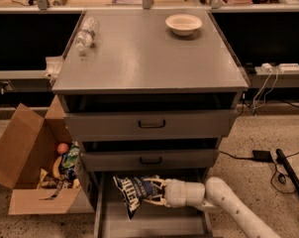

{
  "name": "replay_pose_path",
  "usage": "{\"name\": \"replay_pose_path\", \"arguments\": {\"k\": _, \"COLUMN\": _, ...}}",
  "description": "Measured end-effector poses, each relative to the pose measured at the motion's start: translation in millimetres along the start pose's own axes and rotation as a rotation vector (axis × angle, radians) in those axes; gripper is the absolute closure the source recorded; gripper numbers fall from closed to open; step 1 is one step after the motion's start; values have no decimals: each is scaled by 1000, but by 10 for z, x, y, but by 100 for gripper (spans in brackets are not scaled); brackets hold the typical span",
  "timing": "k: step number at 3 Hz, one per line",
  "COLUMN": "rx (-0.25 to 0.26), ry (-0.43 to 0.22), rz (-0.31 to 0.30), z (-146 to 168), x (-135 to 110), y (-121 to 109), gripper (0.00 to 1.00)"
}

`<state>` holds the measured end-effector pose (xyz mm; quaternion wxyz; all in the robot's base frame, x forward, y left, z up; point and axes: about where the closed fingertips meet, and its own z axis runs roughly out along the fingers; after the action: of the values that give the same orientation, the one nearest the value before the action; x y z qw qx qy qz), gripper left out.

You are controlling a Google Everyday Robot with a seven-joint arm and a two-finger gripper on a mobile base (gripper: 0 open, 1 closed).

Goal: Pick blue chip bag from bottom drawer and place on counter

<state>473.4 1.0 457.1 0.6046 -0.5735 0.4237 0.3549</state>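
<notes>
The blue chip bag (135, 192), dark-blue foil with white lettering, hangs above the floor of the open bottom drawer (154, 223). My gripper (153, 192) reaches in from the lower right on a white arm and is shut on the bag's right side, holding it lifted just below the middle drawer front. The counter (149, 53), the grey top of the cabinet, lies above.
A white bowl (183, 23) sits at the counter's back right and a clear plastic bottle (86, 33) at its back left. An open cardboard box (35, 172) with snacks and fruit stands left of the cabinet. Cables and a power brick (262, 155) lie on the floor at right.
</notes>
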Motion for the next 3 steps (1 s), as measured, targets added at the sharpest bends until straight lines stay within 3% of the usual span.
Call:
{"name": "replay_pose_path", "arguments": {"k": 1, "rx": 4, "ry": -3, "rz": -161, "z": -185, "x": -668, "y": -85, "gripper": 100}}
{"name": "replay_pose_path", "arguments": {"k": 3, "rx": 5, "ry": -4, "rz": -156, "z": -184, "x": -665, "y": -78, "gripper": 100}}
